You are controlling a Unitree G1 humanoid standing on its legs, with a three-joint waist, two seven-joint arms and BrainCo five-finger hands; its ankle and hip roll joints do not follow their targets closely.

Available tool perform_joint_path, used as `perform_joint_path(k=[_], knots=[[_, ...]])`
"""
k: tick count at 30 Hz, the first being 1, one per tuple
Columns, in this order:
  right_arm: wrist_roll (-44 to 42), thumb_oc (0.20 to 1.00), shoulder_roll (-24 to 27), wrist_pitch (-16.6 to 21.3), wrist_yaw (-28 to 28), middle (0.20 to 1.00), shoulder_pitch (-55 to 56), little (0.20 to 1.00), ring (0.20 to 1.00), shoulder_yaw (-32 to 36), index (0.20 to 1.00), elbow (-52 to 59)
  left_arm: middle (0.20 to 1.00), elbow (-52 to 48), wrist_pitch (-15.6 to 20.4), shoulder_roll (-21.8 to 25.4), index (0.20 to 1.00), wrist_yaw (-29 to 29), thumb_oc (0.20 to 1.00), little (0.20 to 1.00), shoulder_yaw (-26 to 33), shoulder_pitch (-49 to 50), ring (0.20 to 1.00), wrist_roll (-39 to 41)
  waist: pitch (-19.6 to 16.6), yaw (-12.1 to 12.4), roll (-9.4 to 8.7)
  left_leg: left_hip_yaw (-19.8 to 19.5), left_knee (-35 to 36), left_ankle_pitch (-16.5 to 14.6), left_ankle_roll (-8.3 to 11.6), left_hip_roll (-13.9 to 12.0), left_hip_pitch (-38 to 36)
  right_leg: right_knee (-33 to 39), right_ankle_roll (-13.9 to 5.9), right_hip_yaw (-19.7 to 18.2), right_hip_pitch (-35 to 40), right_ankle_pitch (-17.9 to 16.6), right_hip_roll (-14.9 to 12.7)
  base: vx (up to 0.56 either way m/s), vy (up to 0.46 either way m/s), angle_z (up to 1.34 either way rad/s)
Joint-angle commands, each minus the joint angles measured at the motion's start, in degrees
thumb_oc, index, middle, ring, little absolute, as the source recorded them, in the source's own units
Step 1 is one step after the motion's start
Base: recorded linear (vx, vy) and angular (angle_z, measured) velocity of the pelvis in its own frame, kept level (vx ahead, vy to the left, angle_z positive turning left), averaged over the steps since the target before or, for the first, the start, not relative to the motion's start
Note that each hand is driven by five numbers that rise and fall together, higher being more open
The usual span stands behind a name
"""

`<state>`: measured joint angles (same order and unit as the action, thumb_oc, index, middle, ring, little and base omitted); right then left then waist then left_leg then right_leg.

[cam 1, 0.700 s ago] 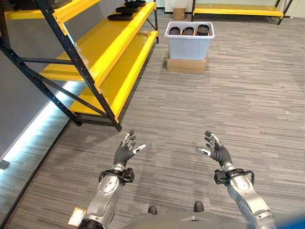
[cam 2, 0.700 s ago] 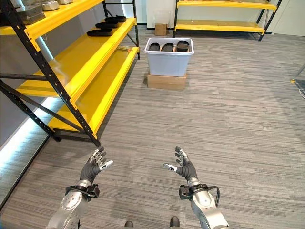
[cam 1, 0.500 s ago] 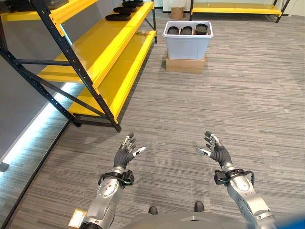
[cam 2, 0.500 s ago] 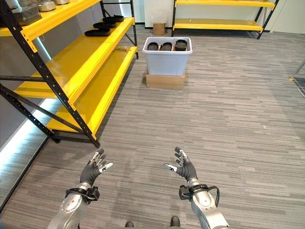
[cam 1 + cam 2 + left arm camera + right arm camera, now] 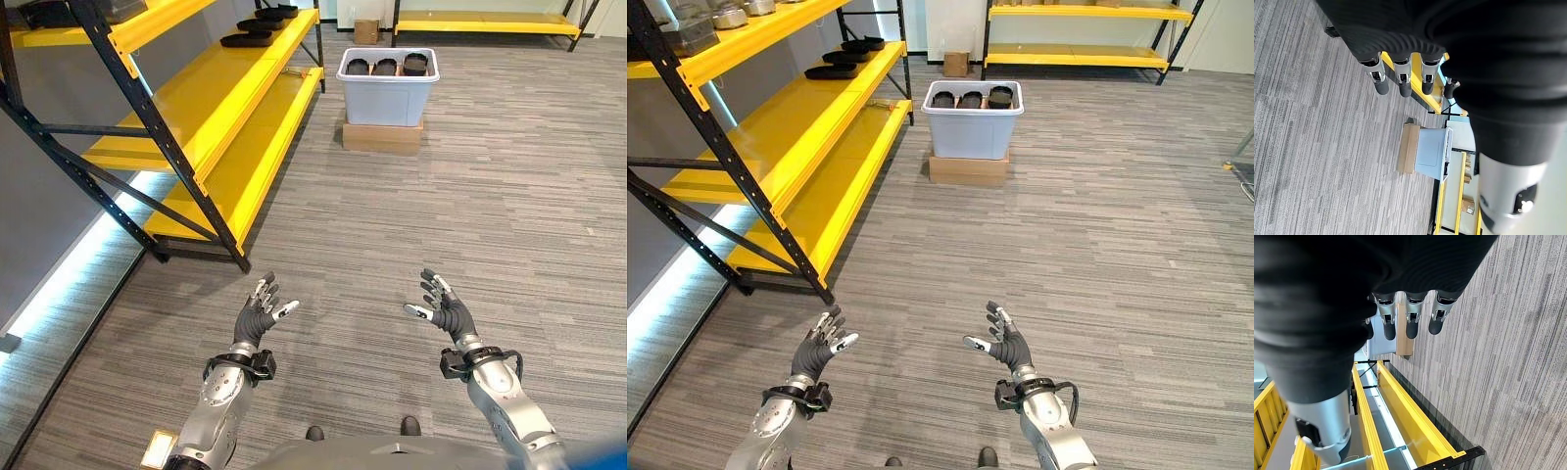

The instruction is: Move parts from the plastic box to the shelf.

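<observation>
A pale grey plastic box (image 5: 388, 88) stands on a flat cardboard carton (image 5: 382, 135) far ahead on the floor, with three black parts (image 5: 384, 67) in a row inside it. The yellow shelf (image 5: 206, 108) with black posts runs along the left; several black parts (image 5: 257, 23) lie at its far end. My left hand (image 5: 257, 313) and right hand (image 5: 446, 309) hang open and empty over the floor near me, palms facing each other, well short of the box. The box (image 5: 1431, 152) also appears past the left hand's fingers (image 5: 1402, 81) in the left wrist view.
A second yellow shelf (image 5: 480, 20) runs along the back wall, with a small cardboard box (image 5: 367, 28) on the floor beside it. Grey carpet (image 5: 411, 225) stretches between me and the plastic box. A black shelf post (image 5: 241, 260) stands close to my left hand.
The view has shifted slightly, so the box and shelf sit a little differently in the picture. Both hands hold the same open pose.
</observation>
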<state>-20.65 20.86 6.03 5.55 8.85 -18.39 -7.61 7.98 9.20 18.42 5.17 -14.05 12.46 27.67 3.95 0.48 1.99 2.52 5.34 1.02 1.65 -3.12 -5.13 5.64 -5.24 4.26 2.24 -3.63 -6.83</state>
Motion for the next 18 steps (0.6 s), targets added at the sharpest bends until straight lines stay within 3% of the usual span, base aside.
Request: perform_joint_path(k=[1, 9, 14, 17, 18], knots=[[-1.26, 1.000, -0.95, 2.76, 0.07, 1.000, -2.29, 1.000, 1.000, 0.72, 1.000, 3.76, 1.000, -3.06, 1.85, 2.48, 1.000, -0.64, 1.000, 1.000, 0.51, -2.21, 1.000, 0.82, 0.04, 0.21, -2.96, -2.18, -0.34, -0.97, 1.25, -1.41, 1.64, -0.73, -2.77, 2.54, 2.60, 2.12, -3.06, 0.00, 0.000, 0.00], [-2.02, 1.000, -1.44, 2.82, 0.03, 1.000, -3.72, 1.000, 1.000, 0.78, 1.000, 2.55, 1.000, -3.78, 2.05, 2.75, 1.000, -0.52, 1.000, 1.000, 0.65, -3.40, 1.000, 0.78, 0.40, 0.62, -3.48, -2.16, -0.93, -1.88, 0.48, -0.59, 1.29, -2.74, -3.35, 2.77, 2.59, 2.61, -4.13, 0.01, 0.025, 0.00], [-2.10, 1.000, -1.39, 2.85, -0.24, 1.000, -4.96, 1.000, 1.000, 0.95, 1.000, 1.91, 1.000, -4.34, 2.46, 3.40, 1.000, -0.67, 1.000, 1.000, 0.88, -4.81, 1.000, 0.98, 1.68, 1.13, -3.90, -2.84, -8.94, -5.18, -0.96, 1.42, 5.74, -7.58, -3.76, 1.64, 0.27, 3.22, -6.31, -0.02, 0.108, 0.00], [-2.21, 1.000, -1.70, 2.96, -0.37, 1.000, -4.51, 1.000, 1.000, 1.38, 1.000, 2.12, 1.000, -4.75, 2.43, 4.16, 1.000, -0.73, 1.000, 1.000, 0.71, -5.53, 1.000, 0.48, 2.43, 1.04, -3.67, -4.25, -11.68, -6.98, -2.64, 3.89, 7.00, -14.55, -4.79, 1.80, -2.34, 2.30, -8.43, 0.02, 0.207, 0.17], [-1.93, 1.000, -2.01, 2.83, -0.77, 1.000, -3.60, 1.000, 1.000, 1.64, 1.000, 2.61, 1.000, -4.57, 2.33, 4.37, 1.000, -0.95, 1.000, 1.000, 0.85, -5.45, 1.000, -0.31, 3.06, 0.46, -3.48, -4.92, -12.56, -7.53, -3.96, 5.18, 7.05, -22.27, -4.77, 0.42, -6.06, -1.53, -9.58, 0.03, 0.292, 0.37]])
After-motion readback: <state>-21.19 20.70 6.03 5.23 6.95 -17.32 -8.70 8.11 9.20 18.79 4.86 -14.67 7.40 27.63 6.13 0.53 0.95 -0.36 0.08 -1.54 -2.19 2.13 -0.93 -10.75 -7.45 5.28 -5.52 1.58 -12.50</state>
